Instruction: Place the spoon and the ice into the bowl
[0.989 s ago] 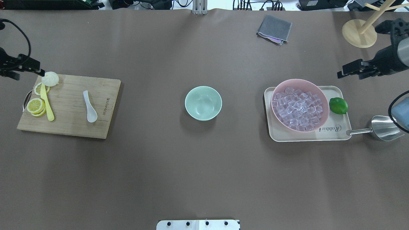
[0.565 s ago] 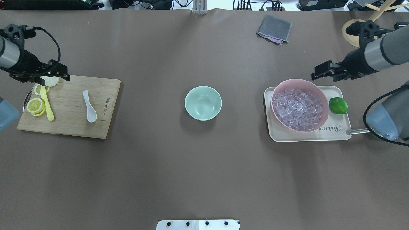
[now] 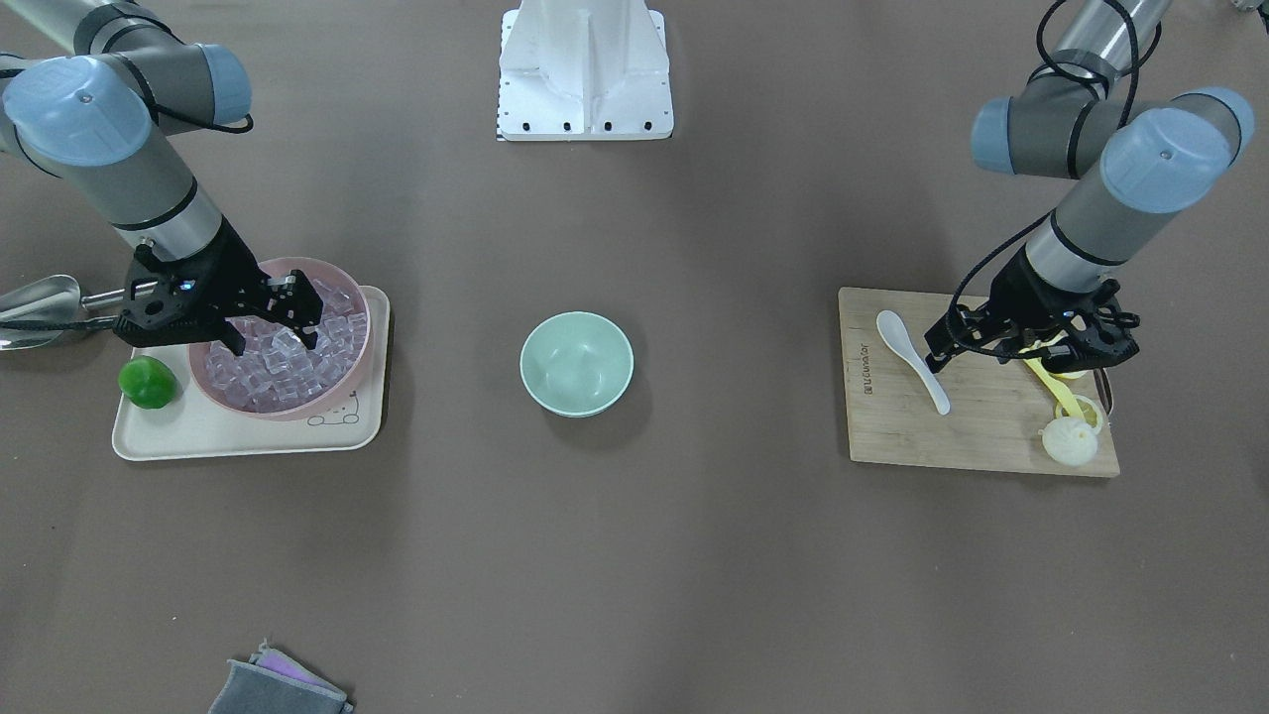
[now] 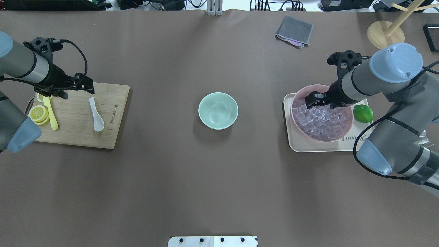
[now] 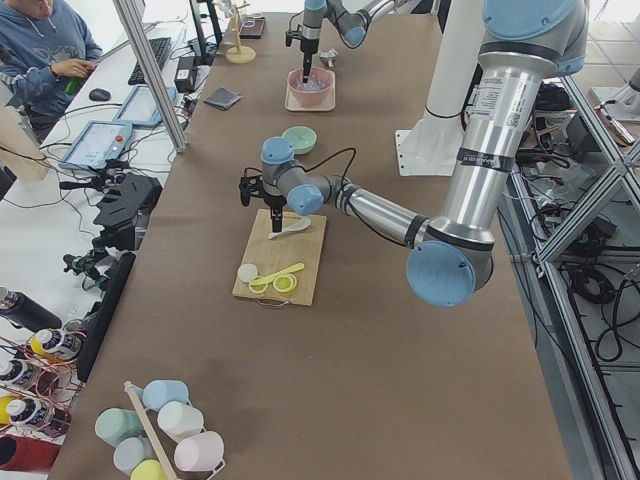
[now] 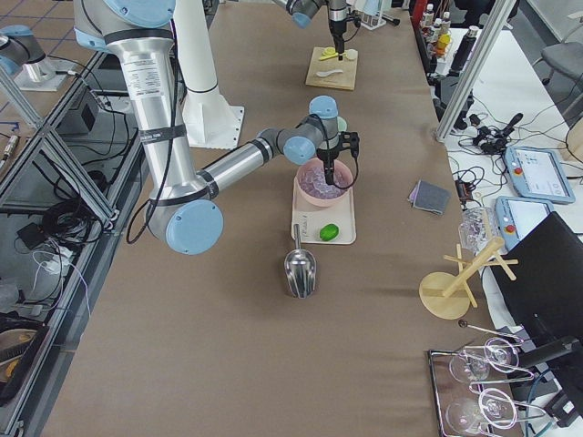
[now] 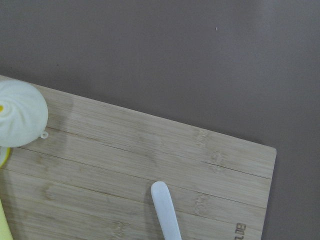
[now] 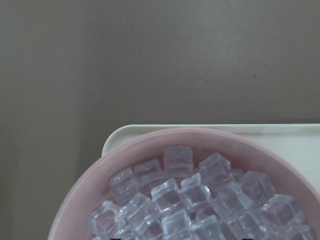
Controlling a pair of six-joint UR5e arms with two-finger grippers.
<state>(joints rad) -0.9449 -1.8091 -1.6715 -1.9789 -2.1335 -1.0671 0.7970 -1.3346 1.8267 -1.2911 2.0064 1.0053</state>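
Note:
The white spoon (image 4: 96,115) lies on a wooden cutting board (image 4: 103,137) at the left; its handle tip shows in the left wrist view (image 7: 165,210). My left gripper (image 4: 65,90) hovers open over the board's far edge, just beside the spoon handle (image 3: 912,359). The mint-green bowl (image 4: 218,110) stands empty at the table's middle. The ice (image 4: 322,120) fills a pink bowl (image 4: 348,125) on a beige tray (image 4: 301,145). My right gripper (image 4: 317,99) hangs open just above the ice at the pink bowl's far-left side (image 3: 270,337).
Lemon slices (image 4: 37,113), a yellow utensil (image 4: 51,116) and a white bun (image 3: 1069,441) share the board. A lime (image 4: 363,113) sits on the tray, a metal scoop (image 3: 40,297) beside it. A grey cloth (image 4: 295,31) and a wooden stand (image 4: 384,34) are at the far edge.
Both arms have swung inward. The left gripper moved right over the board toward the spoon. The right gripper moved left and down over the pink bowl of ice.

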